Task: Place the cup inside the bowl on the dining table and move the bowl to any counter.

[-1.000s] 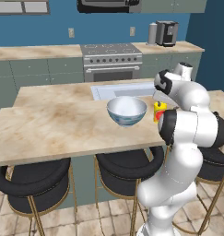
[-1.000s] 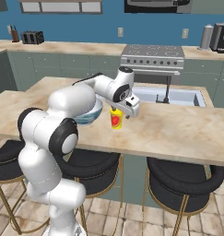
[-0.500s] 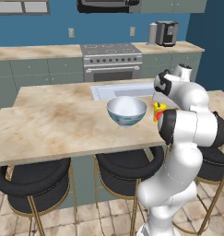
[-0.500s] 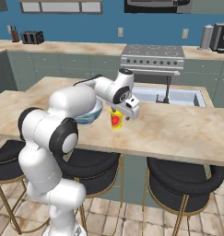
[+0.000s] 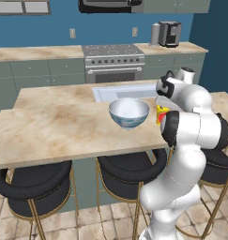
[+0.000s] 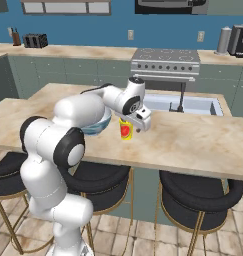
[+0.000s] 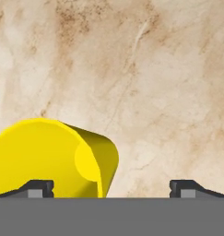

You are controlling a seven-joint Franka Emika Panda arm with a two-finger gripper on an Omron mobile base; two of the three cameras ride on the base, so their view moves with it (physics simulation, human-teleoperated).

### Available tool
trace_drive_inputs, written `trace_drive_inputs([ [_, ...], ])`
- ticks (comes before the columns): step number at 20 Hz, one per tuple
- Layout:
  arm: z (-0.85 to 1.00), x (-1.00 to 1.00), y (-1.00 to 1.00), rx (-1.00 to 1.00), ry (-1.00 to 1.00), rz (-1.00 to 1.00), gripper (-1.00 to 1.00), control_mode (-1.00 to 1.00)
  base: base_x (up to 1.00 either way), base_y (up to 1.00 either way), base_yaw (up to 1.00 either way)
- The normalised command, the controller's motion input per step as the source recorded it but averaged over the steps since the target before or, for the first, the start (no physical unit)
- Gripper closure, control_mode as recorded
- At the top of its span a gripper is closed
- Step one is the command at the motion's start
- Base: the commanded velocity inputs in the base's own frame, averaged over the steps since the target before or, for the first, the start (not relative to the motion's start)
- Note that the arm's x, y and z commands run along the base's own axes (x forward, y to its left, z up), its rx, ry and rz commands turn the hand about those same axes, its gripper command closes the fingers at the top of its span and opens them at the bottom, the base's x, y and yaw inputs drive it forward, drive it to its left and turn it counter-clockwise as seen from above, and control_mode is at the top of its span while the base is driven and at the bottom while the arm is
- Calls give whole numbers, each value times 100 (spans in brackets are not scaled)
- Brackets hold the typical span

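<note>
The small yellow cup with its red patch stands upright on the dining table, just right of the bowl. The bowl is deep, white inside and blue-patterned outside. My gripper hangs low over the cup, pointing down with its jaws open. In the hand view the cup sits toward the left fingertip, and bare marbled table lies under the rest of the gap. The gripper holds nothing. In the left base view my arm hides most of the cup.
A sink with a dark faucet is set in the slab behind the cup. Black stools line the near edge. A stove stands between stretches of counter along the back wall. A coffee machine stands at the right.
The hand has sunk slightly toward the cup. Bowl and cup have not moved, and the jaws stay open.
</note>
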Motion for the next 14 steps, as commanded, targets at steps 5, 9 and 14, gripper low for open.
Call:
trace_drive_inputs([
  [5,-9,0,0,0,0,0,-100,-100,0,0,0],
  [9,0,0,0,0,0,0,-100,-100,0,0,0],
  [14,0,0,0,0,0,0,100,-100,0,0,0],
])
